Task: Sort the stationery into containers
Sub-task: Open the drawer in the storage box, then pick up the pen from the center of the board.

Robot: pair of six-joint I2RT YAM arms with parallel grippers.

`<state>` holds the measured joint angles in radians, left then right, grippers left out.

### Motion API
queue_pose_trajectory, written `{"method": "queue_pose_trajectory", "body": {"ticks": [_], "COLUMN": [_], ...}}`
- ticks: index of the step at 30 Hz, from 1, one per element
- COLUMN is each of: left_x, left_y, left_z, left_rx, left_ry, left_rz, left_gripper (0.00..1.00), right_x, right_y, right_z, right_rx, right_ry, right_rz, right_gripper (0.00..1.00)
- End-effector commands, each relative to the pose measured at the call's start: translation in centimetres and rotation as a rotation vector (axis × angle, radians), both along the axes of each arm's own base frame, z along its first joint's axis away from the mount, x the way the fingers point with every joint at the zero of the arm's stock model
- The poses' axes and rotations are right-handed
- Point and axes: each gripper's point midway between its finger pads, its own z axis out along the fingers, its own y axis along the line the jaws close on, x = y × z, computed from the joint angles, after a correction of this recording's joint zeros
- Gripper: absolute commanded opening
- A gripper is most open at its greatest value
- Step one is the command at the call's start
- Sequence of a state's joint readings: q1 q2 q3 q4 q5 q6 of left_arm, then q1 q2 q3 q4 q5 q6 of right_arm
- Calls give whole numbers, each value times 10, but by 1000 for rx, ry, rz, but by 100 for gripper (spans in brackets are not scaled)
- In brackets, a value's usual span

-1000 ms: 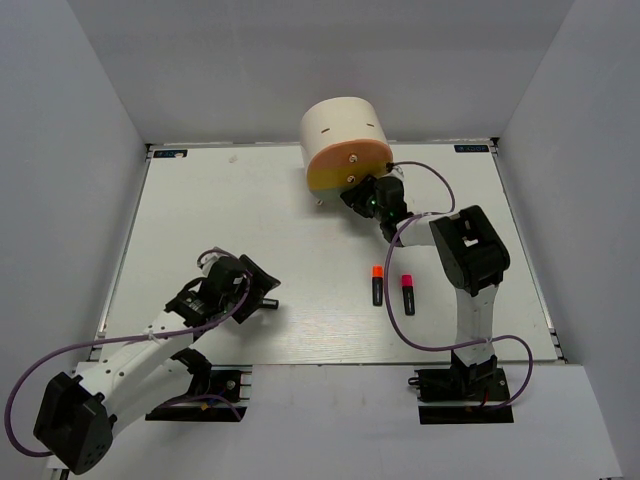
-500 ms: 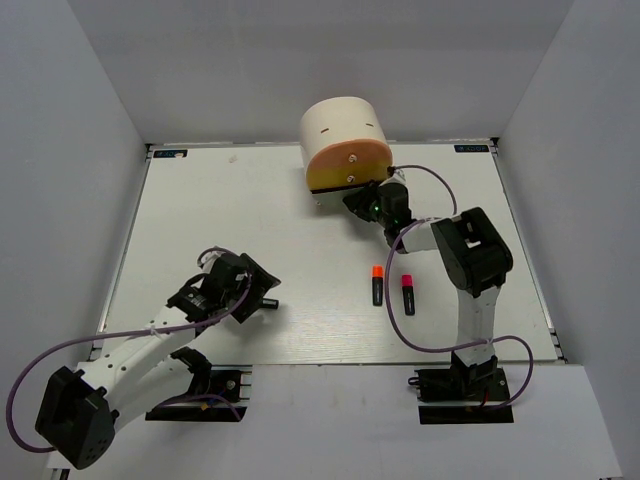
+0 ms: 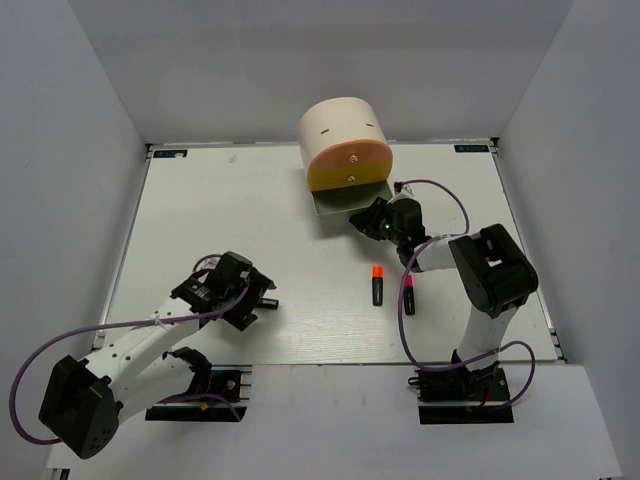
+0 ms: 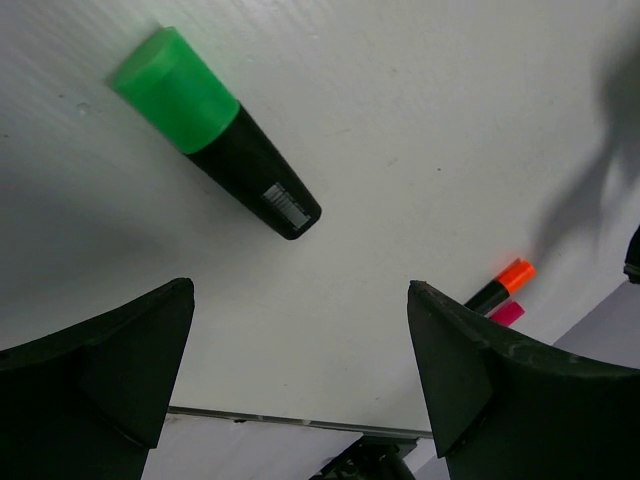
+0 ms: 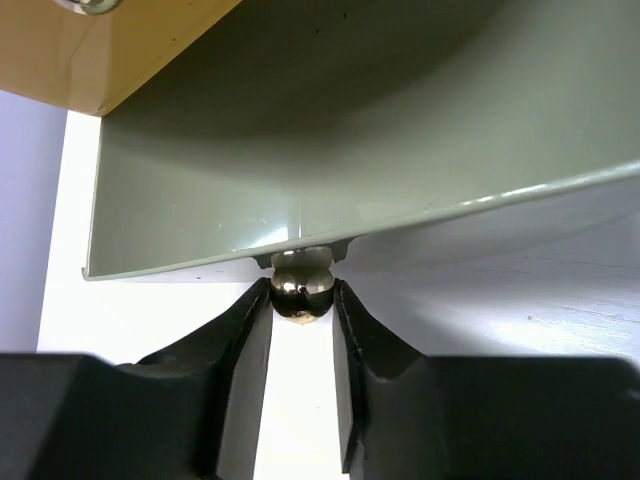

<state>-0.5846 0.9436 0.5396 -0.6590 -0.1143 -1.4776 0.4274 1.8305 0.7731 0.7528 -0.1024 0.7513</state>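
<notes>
Stationery closest to a pincer is the green highlighter (image 4: 215, 135). It lies flat on the worktop (image 4: 420, 120) just ahead of my left pincer (image 4: 300, 300), whose jaws stand spread wide with nothing in them. Its long axis runs slantwise to the gap between the fingers, with the cap end farther off and the butt end nearly on the centreline. I judge a wrist turn is needed before I come down across the barrel.

My right pincer (image 5: 302, 305) is nipped on the knob (image 5: 302, 283) of the grey drawer (image 5: 350, 170). That drawer stands pulled out from the foot of the unit (image 3: 345, 135), which sits at the far edge, right of middle.

The orange highlighter (image 3: 377, 284) and pink highlighter (image 3: 408, 295) lie side by side but apart, right of middle toward the near edge, caps pointing to the far edge. They are nearer the right arm, but that arm is busy on the knob.

From the left pincer the open drawer lies away to the far right, a long carry across the white worktop. Plain grey walls (image 3: 90, 90) close in the left, right and far sides.
</notes>
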Motion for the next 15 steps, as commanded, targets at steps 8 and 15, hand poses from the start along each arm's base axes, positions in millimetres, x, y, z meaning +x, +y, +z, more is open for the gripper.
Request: {"method": "queue_pose_trajectory", "body": {"ticks": [8, 15], "left_x": [-4, 13], "left_y": [4, 12], "left_z": [-9, -18], "left_rx": [14, 92], "left_ry": [124, 173], "left_rz": [122, 247], "left_gripper": [97, 97], "right_x": [-14, -57], "right_y": [1, -23], "right_z": [24, 12], "right_rx": [-7, -33], "right_ry": [-87, -54], "right_rz": [71, 92], "right_gripper": [78, 70]}}
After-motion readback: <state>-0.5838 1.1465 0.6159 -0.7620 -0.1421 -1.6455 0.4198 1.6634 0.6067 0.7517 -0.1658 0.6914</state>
